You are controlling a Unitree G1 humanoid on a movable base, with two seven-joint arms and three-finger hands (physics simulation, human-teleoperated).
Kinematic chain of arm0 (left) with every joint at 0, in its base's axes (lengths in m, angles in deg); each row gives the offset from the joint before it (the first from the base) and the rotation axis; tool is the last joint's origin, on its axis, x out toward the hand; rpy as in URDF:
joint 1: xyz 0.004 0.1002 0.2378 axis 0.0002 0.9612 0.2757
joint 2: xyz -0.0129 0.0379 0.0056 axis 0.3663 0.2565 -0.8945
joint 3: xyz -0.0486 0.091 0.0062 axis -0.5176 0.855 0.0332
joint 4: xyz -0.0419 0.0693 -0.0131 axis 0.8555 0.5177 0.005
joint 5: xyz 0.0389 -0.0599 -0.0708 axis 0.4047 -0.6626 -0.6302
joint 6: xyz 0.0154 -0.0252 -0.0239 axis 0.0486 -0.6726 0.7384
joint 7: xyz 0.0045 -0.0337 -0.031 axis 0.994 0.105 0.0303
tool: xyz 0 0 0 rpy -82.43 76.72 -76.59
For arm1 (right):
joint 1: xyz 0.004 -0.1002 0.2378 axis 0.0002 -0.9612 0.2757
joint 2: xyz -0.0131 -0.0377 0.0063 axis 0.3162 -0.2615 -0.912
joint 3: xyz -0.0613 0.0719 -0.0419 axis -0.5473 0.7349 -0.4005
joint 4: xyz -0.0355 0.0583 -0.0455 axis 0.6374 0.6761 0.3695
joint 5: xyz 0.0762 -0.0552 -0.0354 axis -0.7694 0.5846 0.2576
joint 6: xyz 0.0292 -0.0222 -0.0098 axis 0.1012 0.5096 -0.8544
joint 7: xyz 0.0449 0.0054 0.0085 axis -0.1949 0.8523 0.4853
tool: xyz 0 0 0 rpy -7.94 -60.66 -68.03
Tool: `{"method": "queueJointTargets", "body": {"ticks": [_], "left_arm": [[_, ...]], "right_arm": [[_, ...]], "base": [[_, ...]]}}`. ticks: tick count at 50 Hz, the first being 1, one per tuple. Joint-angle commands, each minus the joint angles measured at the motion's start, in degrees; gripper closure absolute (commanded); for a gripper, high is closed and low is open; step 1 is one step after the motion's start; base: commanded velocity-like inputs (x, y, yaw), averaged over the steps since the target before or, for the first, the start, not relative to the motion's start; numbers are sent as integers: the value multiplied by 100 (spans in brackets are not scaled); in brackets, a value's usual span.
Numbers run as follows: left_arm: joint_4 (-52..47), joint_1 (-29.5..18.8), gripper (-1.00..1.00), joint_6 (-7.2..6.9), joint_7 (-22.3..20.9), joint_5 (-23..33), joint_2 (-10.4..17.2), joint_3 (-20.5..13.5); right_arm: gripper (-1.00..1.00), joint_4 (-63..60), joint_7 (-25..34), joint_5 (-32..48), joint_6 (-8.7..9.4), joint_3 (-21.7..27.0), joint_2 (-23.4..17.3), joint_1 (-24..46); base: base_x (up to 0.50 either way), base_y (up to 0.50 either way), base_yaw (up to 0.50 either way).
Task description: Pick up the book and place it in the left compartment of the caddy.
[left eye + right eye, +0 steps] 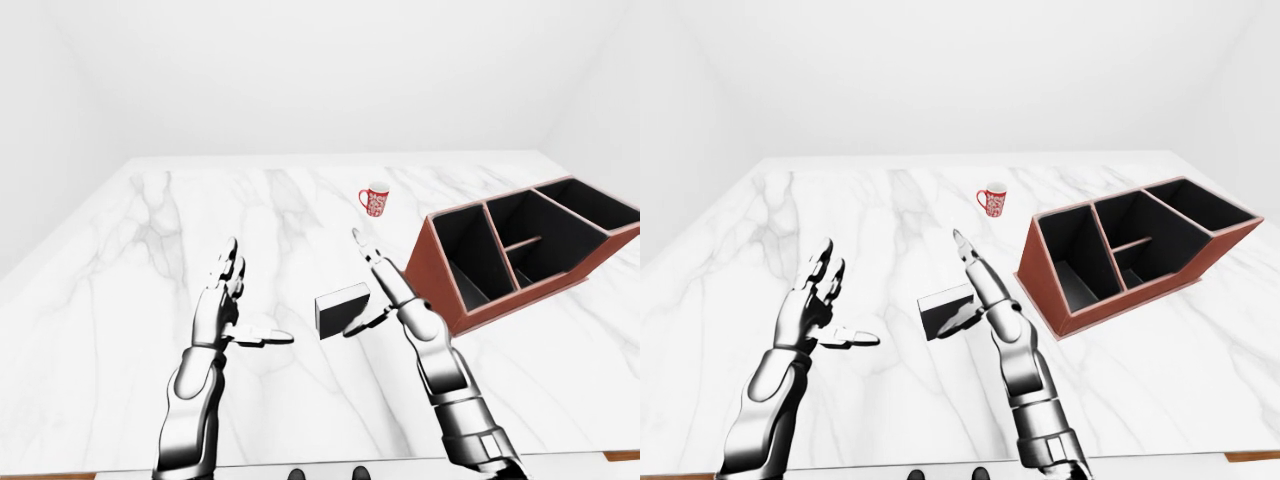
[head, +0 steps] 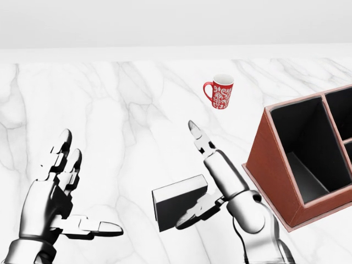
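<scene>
The book (image 2: pixel 179 202) is a small dark block with a pale top edge, lying on the white marble table (image 2: pixel 126 110) at the lower middle of the head view. My right hand (image 2: pixel 206 181) is open right beside its right edge, fingers stretched up the view, thumb under the book's lower right corner. My left hand (image 2: pixel 69 198) is open and empty, well to the left of the book. The caddy (image 1: pixel 520 250) is a red-brown box with dark compartments at the right; its left compartment (image 2: pixel 300 154) is the nearest to my right hand.
A red and white patterned mug (image 2: pixel 220 91) stands above the book and left of the caddy. The table's near edge (image 1: pixel 300 468) runs along the bottom of the left-eye view. White walls stand behind the table.
</scene>
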Motion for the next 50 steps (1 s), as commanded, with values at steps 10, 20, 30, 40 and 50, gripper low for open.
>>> {"method": "queueJointTargets", "body": {"ticks": [10, 20, 30, 40, 50], "left_arm": [[-151, 13, -100, 0, -127, -157, 45, -141], [-351, 113, -100, 0, -230, -213, 41, -183], [-426, 125, -100, 0, -264, -229, 35, -209], [-388, 103, -100, 0, -277, -211, 42, -207], [-343, 59, -100, 0, -192, -192, 48, -252]], "right_arm": [[-99, 2111, 1228, 3031, 0, -481, 337, 1904], [-99, 4524, 596, 3596, 0, -315, 292, 2934], [-100, 5970, 413, 3774, 0, -364, 265, 3445], [100, 6029, 505, 3774, 0, -368, 277, 3379], [100, 5621, 633, 3807, 0, -339, 134, 3309]], "base": [[0, 0, 0], [0, 0, 0], [0, 0, 0], [0, 0, 0], [0, 0, 0]]}}
